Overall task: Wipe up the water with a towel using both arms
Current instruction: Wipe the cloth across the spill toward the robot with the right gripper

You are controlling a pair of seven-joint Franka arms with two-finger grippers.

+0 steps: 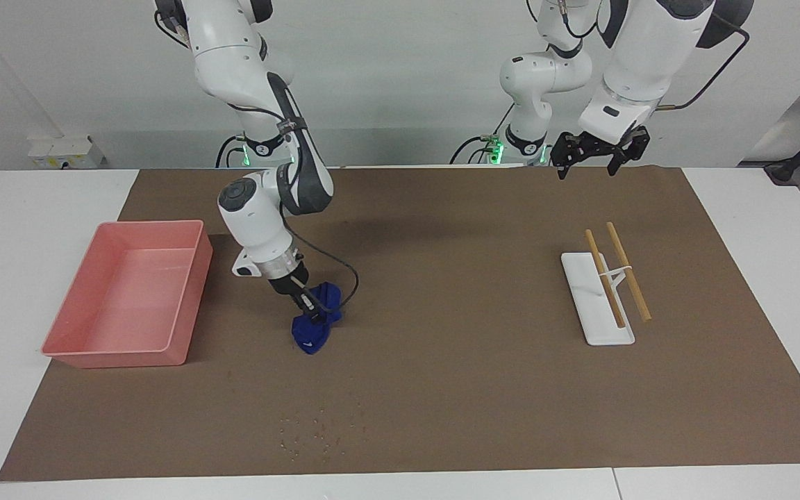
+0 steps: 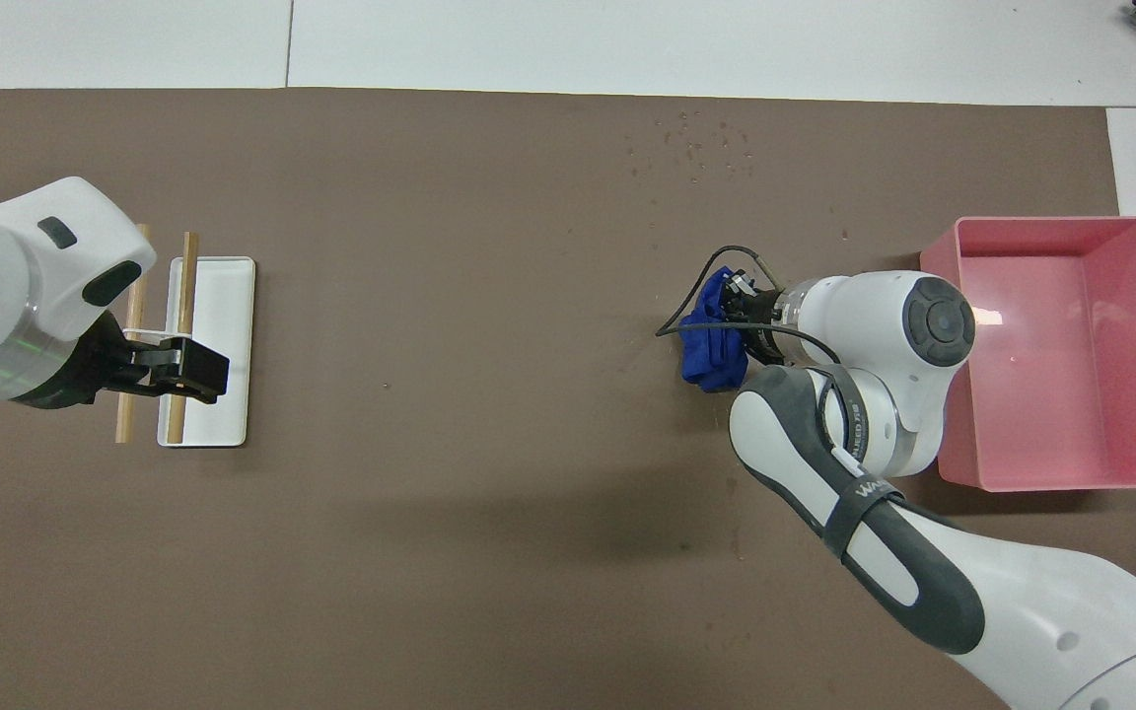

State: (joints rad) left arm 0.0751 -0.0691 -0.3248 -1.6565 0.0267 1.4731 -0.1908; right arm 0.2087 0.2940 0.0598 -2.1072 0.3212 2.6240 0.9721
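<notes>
Now gripping the towel in the right claw, shut tight on the bunched blue lump, low over the brown mat beside the pink tray, toward the right arm's end of the desk. Cannot tell whether cloth meets mat. Holding the left claw open and waiting, raised over the mat near the white stand.

Risks, as a guess: missing the water droplets, scattered farther from the robots than the towel; dabbing with too small a patch, given the bunching; snagging the black cable looped beside the cloth.

Count: two arms, one towel, one pink tray, one white stand, two wooden sticks, one scatter of droplets.
</notes>
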